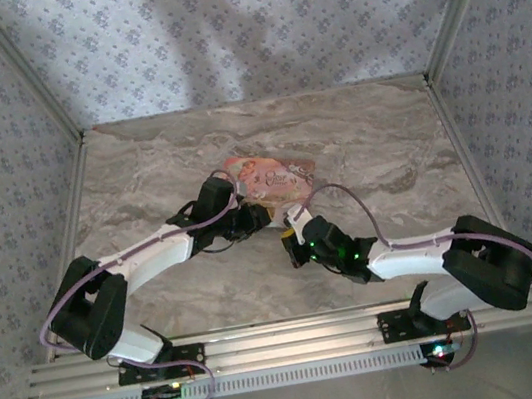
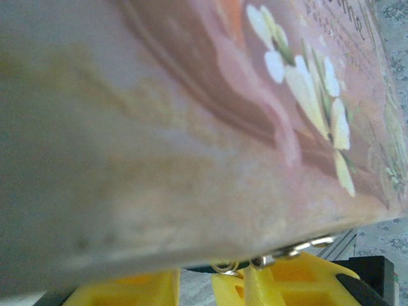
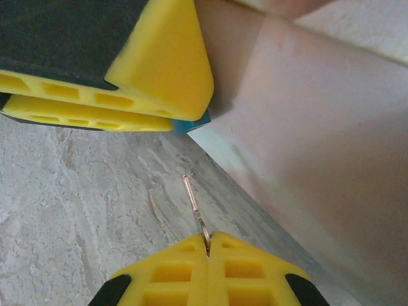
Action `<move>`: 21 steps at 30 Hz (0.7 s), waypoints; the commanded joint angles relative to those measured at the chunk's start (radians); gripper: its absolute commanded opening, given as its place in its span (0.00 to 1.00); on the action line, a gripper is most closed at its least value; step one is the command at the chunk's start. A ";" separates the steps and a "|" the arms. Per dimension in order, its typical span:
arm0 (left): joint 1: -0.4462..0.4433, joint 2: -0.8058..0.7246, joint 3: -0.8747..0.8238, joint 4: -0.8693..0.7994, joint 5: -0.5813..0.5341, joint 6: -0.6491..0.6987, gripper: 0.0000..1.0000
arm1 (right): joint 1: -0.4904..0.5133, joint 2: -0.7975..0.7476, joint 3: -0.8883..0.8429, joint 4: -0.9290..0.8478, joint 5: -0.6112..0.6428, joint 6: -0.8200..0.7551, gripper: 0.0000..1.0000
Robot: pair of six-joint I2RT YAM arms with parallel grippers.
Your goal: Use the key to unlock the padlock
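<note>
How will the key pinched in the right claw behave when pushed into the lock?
The key looks thin and metallic, so probably stiff and light. Held only by its end in the right claw, it may pivot or slip when pressed against the padlock.

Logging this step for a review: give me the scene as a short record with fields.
left gripper: seems closed on the blue padlock, beside the pink box
right gripper: shut on the key
key to padlock: tip points toward it, apart, not inserted
surface: marble table
</note>
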 commanded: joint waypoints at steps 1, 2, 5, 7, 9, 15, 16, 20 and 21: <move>-0.014 -0.009 0.043 0.033 0.045 -0.027 0.28 | 0.006 0.017 0.004 0.051 0.043 0.018 0.00; -0.015 -0.010 0.044 0.033 0.045 -0.026 0.28 | 0.006 0.019 0.003 0.056 0.045 0.019 0.00; -0.015 -0.009 0.043 0.032 0.045 -0.027 0.28 | 0.006 0.023 0.002 0.068 0.047 0.018 0.00; -0.016 -0.007 0.043 0.032 0.046 -0.027 0.28 | 0.005 0.024 0.001 0.076 0.053 0.016 0.00; -0.016 -0.005 0.045 0.032 0.048 -0.027 0.28 | 0.004 0.024 -0.004 0.089 0.054 0.017 0.00; -0.019 -0.006 0.049 0.027 0.048 -0.027 0.28 | -0.003 0.029 -0.014 0.117 0.053 0.032 0.00; -0.018 -0.005 0.048 0.027 0.048 -0.027 0.28 | -0.004 0.029 -0.013 0.118 0.051 0.031 0.00; -0.019 -0.004 0.050 0.027 0.047 -0.027 0.28 | -0.005 0.028 -0.013 0.122 0.048 0.030 0.00; -0.020 -0.004 0.049 0.027 0.048 -0.027 0.28 | -0.004 0.030 -0.013 0.124 0.049 0.029 0.00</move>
